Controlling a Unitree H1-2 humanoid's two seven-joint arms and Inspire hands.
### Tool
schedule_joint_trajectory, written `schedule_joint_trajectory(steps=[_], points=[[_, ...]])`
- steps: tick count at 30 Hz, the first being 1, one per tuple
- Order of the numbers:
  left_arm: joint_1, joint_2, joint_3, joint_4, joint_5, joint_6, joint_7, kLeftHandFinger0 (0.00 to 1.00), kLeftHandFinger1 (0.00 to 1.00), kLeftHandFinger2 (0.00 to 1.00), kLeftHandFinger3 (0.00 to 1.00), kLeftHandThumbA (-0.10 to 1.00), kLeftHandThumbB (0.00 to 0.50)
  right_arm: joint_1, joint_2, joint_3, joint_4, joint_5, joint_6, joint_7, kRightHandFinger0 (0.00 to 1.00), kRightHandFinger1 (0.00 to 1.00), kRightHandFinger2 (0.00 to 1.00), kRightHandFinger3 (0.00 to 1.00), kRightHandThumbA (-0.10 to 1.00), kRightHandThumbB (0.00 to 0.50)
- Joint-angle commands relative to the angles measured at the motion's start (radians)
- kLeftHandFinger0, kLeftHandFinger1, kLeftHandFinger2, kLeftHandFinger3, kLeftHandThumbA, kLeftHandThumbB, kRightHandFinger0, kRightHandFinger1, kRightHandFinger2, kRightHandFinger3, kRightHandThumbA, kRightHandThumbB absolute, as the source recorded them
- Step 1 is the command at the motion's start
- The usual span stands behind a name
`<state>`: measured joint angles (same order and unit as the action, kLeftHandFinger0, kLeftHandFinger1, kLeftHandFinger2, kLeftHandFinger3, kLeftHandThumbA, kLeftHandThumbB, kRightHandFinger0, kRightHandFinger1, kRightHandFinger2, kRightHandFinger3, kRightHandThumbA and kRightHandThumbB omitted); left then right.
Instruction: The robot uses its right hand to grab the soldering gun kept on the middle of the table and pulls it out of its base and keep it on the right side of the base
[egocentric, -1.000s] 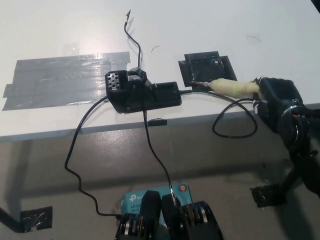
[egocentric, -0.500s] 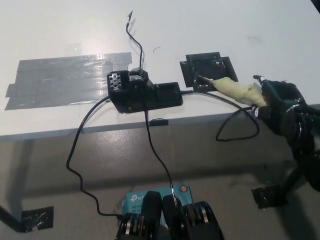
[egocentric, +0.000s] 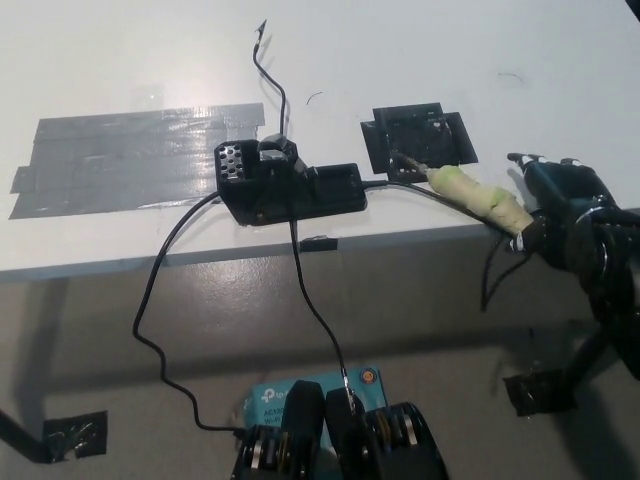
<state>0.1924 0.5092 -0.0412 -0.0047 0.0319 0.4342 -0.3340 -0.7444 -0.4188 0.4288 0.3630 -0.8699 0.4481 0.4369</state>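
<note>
Head view: black right hand (egocentric: 562, 205) at bench (egocentric: 420, 50) right edge, fingers open beside rear end of soldering gun (egocentric: 478, 196). Gun is out of its base (egocentric: 290, 185), lying slanted to the right of it, pale handle over bench front edge, metal tip (egocentric: 408, 164) pointing left onto black tape patch (egocentric: 418, 140) on the bench top. Base sits mid-bench near front edge, black, with perforated corner. Black cable (egocentric: 310, 300) drops from base off bench toward floor. Grey tape strip (egocentric: 130, 155) lies left of base. Left hand out of view.
</note>
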Motion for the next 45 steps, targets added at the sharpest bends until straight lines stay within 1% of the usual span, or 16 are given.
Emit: schedule_joint_trajectory(steps=[1, 13, 19, 23, 24, 25, 26, 28, 30, 34, 35, 37, 39, 41, 42, 45], points=[[0.01, 0.02, 0.008, -0.007, 0.011, -0.015, 0.005, 0.99, 0.88, 1.0, 1.0, 0.74, 0.098, -0.066, -0.039, -0.005, -0.058, -0.014, 0.02, 0.037, 1.0, 1.0, 1.0, 1.0, 0.98, 0.5], [0.011, 0.018, 0.014, 0.0, -0.001, -0.021, 0.0, 0.98, 0.89, 1.0, 1.0, 0.74, 0.107, -0.1, -0.037, -0.108, -0.105, 0.024, 0.022, 0.014, 1.0, 1.0, 1.0, 1.0, 0.86, 0.5], [0.011, 0.016, 0.005, 0.0, 0.011, -0.029, 0.005, 0.96, 0.88, 1.0, 1.0, 0.74, 0.097, -0.098, -0.079, -0.129, -0.186, 0.023, 0.022, 0.074, 1.0, 1.0, 1.0, 1.0, 0.96, 0.5], [0.007, 0.018, 0.015, -0.009, 0.0, -0.01, 0.002, 0.98, 0.87, 1.0, 1.0, 0.72, 0.103, -0.029, -0.128, -0.214, -0.36, 0.118, 0.02, 0.089, 1.0, 1.0, 1.0, 1.0, 0.92, 0.444], [0.003, 0.022, 0.012, -0.008, 0.003, -0.009, 0.0, 0.97, 0.88, 1.0, 1.0, 0.73, 0.103, -0.006, -0.14, -0.241, -0.414, 0.13, 0.022, 0.105, 1.0, 1.0, 1.0, 1.0, 0.97, 0.458], [-0.001, 0.027, 0.007, -0.007, 0.008, -0.01, -0.004, 0.97, 0.88, 1.0, 1.0, 0.74, 0.105, 0.026, -0.156, -0.278, -0.484, 0.144, 0.022, 0.127, 1.0, 1.0, 1.0, 1.0, 1.0, 0.492], [-0.004, 0.03, 0.005, -0.008, 0.01, -0.006, -0.005, 0.97, 0.88, 1.0, 1.0, 0.75, 0.108, 0.06, -0.173, -0.318, -0.559, 0.156, 0.022, 0.158, 1.0, 1.0, 1.0, 1.0, 1.0, 0.423], [-0.01, 0.031, 0.002, -0.007, 0.012, -0.003, -0.007, 0.97, 0.88, 1.0, 1.0, 0.75, 0.107, 0.093, -0.186, -0.358, -0.622, 0.174, 0.022, 0.182, 1.0, 1.0, 1.0, 1.0, 1.0, 0.419], [-0.015, 0.028, -0.003, -0.014, 0.01, -0.008, -0.01, 0.95, 0.87, 1.0, 1.0, 0.75, 0.127, 0.196, -0.145, -0.618, -0.824, 0.252, 0.022, 0.326, 1.0, 1.0, 1.0, 1.0, 1.0, 0.32], [-0.008, 0.028, -0.005, -0.023, 0.012, -0.004, -0.009, 0.97, 0.88, 1.0, 1.0, 0.74, 0.119, 0.299, -0.107, -0.839, -0.949, 0.294, 0.022, 0.378, 1.0, 1.0, 1.0, 1.0, 1.0, 0.365], [-0.004, 0.022, 0.0, -0.028, 0.009, 0.001, -0.002, 0.95, 0.87, 1.0, 1.0, 0.73, 0.125, 0.371, -0.074, -0.974, -1.006, 0.322, 0.022, 0.346, 1.0, 1.0, 1.0, 1.0, 0.97, 0.273], [-0.004, 0.022, 0.001, -0.018, 0.007, -0.006, -0.003, 0.93, 0.87, 1.0, 1.0, 0.73, 0.132, 0.449, -0.043, -1.089, -1.025, 0.378, 0.022, 0.301, 1.0, 1.0, 1.0, 1.0, 0.89, 0.237], [-0.006, 0.023, 0.001, -0.017, 0.007, -0.002, -0.004, 0.93, 0.87, 1.0, 1.0, 0.75, 0.144, 0.524, -0.013, -1.164, -1.015, 0.422, 0.022, 0.27, 1.0, 1.0, 1.0, 1.0, 0.88, 0.235], [-0.009, 0.022, -0.001, -0.009, 0.007, -0.003, -0.006, 0.92, 0.86, 1.0, 1.0, 0.76, 0.136, 0.582, 0.036, -1.217, -0.979, 0.398, 0.022, 0.241, 1.0, 1.0, 1.0, 1.0, 0.93, 0.361], [-0.008, 0.022, -0.002, -0.007, 0.007, -0.006, -0.007, 0.93, 0.86, 1.0, 1.0, 0.76, 0.128, 0.601, 0.047, -1.225, -0.97, 0.405, 0.022, 0.228, 1.0, 1.0, 1.0, 1.0, 0.94, 0.372], [-0.009, 0.021, -0.004, 0.0, 0.007, -0.01, -0.007, 0.93, 0.86, 1.0, 1.0, 0.75, 0.119, 0.668, 0.144, -1.263, -0.859, 0.481, 0.022, 0.117, 1.0, 1.0, 1.0, 1.0, 0.77, 0.279]])
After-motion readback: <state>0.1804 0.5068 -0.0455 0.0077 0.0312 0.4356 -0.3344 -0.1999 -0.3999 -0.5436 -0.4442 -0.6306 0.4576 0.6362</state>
